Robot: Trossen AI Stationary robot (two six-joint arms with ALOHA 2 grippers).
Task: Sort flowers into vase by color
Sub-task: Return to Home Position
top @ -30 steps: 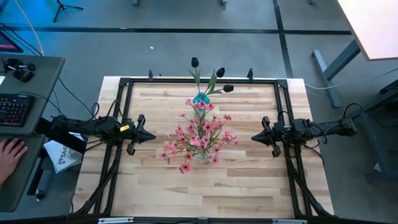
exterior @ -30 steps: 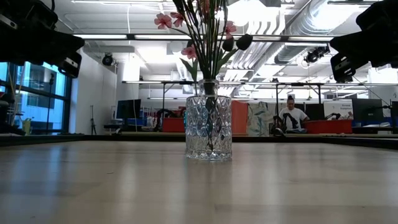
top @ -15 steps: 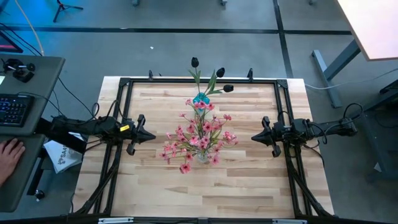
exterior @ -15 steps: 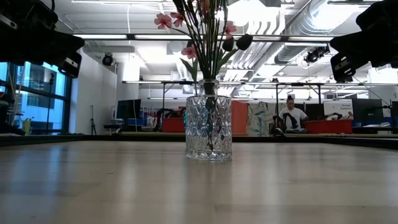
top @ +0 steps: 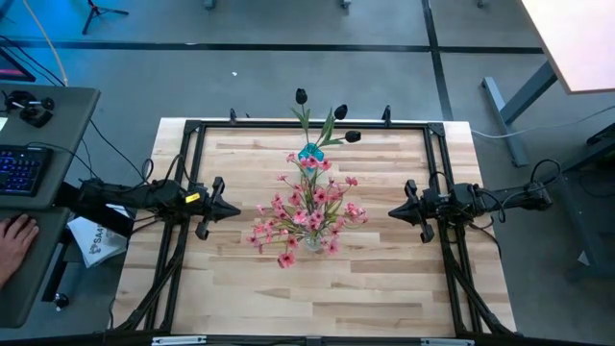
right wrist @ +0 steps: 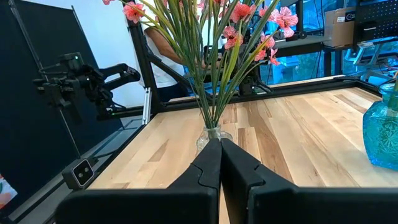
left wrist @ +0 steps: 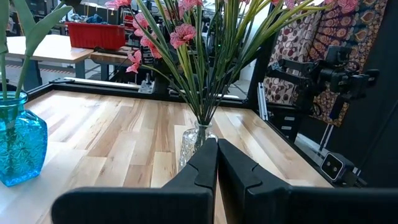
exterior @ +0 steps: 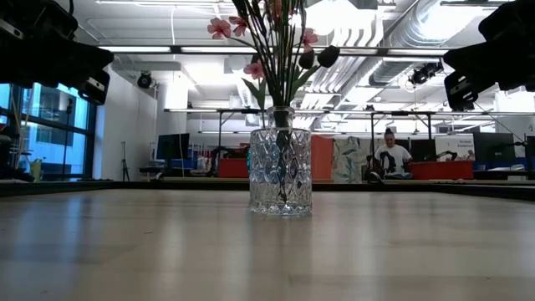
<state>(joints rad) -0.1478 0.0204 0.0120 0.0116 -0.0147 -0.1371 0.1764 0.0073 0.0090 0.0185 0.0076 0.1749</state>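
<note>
Flowers are in neither arm's grasp: the left fingers (left wrist: 202, 165) are pressed together on nothing, and the right fingers (right wrist: 210, 163) likewise meet along their length with nothing between them. Each pair sits at its own side edge of the surface (top: 384, 288), pointing inward at the middle, well apart from the stems. Between them, about the middle of the surface, the pink sprays (top: 306, 216) stand bunched in the clear vase (exterior: 280, 171), their blossoms fanning wide over its rim. Just beyond it, toward the far edge, the blue vase (top: 309, 152) holds the black buds (top: 340, 111) on green stems. No loose stem shows on the wood, so the sorting looks done and the step in hand seems to be parking both arms at rest. What comes next likely calls for nothing more than settling there, clear of the overhanging blossoms.
</note>
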